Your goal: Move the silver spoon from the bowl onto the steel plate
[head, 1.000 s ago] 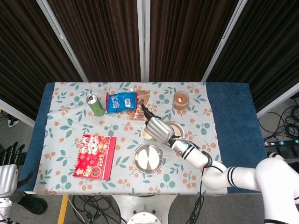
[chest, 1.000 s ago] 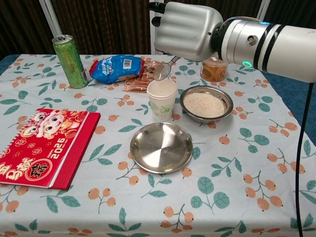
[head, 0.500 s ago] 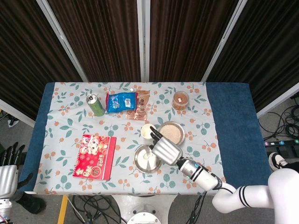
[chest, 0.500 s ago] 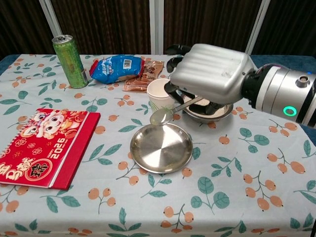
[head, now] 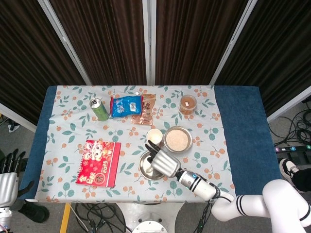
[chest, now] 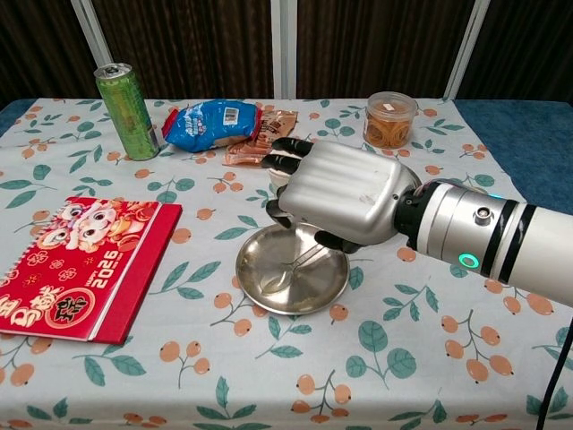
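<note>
The silver spoon (chest: pixel 285 276) lies with its scoop end on the steel plate (chest: pixel 315 292) at the table's front middle. Its handle slants up to the right and disappears under my right hand (chest: pixel 345 202), which hovers low over the plate's far side and has let go of the handle. The fingers (chest: pixel 288 146) stretch out to the left. In the head view the right hand (head: pixel 164 164) covers most of the plate (head: pixel 142 165), with the rice bowl (head: pixel 177 139) just behind it. My left hand (head: pixel 8 172) hangs off the table's left side, holding nothing, fingers apart.
A paper cup (head: pixel 154 136) stands left of the bowl. A red notebook (chest: pixel 76 264) lies at the front left. Along the back are a green can (chest: pixel 125 109), a blue snack bag (chest: pixel 210 123), a brown packet (chest: pixel 269 130) and a small jar (chest: pixel 389 119).
My right hand came down and toward the front from above the cup and bowl, carrying the spoon. The spoon's scoop end went from hanging above the plate to resting on it.
</note>
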### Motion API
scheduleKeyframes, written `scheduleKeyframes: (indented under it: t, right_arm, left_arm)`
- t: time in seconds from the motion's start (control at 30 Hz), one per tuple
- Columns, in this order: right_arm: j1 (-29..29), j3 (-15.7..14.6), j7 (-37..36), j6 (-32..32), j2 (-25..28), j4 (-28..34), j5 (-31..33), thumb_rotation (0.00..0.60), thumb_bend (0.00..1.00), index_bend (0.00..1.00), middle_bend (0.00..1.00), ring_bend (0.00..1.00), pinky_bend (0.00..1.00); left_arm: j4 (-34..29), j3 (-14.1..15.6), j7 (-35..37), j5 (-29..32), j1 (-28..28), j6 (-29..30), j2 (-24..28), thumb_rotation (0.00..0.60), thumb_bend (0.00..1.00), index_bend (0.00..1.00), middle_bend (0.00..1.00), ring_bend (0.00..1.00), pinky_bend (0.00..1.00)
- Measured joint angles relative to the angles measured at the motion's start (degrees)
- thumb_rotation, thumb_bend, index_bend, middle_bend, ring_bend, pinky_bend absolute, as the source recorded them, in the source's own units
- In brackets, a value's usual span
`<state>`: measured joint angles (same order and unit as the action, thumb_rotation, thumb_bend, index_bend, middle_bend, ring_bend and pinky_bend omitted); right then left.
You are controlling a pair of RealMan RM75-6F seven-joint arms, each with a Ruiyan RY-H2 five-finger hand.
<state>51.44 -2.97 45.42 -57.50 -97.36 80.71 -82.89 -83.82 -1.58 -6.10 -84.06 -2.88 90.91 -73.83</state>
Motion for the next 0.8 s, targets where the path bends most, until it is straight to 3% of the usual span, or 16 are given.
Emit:
scheduleKeyframes:
  t: [0.1, 0.33, 0.53, 0.67, 0.8]
  right_arm:
    - [-0.1, 0.5, 0.2, -0.3, 0.2, 0.4, -0.9, 0.600, 0.30, 0.19, 0.28, 0.00, 0.00]
    - [-2.7, 1.8, -0.2, -6.3, 6.5, 6.2, -2.8, 0.600, 0.31, 0.18, 0.27, 0.00, 0.00]
    - [-11.2, 1.5, -2.0, -14.7, 18.1, 13.9, 0.3, 0.600, 0.31, 0.06, 0.17, 0.00, 0.00]
    - [-18.8, 0.7, -8.3, -20.5, 25.7, 17.3, 4.1, 0.600, 0.31, 0.00, 0.09, 0.00, 0.00]
    - [-25.5, -0.3, -17.3, -25.5, 29.4, 18.3, 5.9, 0.600, 0.31, 0.00, 0.08, 0.00, 0.00]
  left_arm:
    - [0.3, 0.0, 0.4, 0.1, -0.2, 0.2, 0.0, 0.600, 0.24, 0.13, 0.10, 0.05, 0.11]
    - [1.0, -0.1, 1.2, 0.3, -0.3, -0.1, 0.0, 0.600, 0.24, 0.13, 0.10, 0.05, 0.11]
    - [1.4, -0.4, 1.5, 0.0, 0.6, -0.9, -0.3, 0.600, 0.24, 0.13, 0.10, 0.05, 0.11]
    - [1.0, -0.8, 1.1, -0.5, 1.6, -1.5, -0.4, 0.600, 0.24, 0.13, 0.10, 0.05, 0.11]
    - [-0.1, -1.3, 0.0, -0.9, 2.8, -2.2, -0.3, 0.600, 0.24, 0.13, 0.10, 0.05, 0.11]
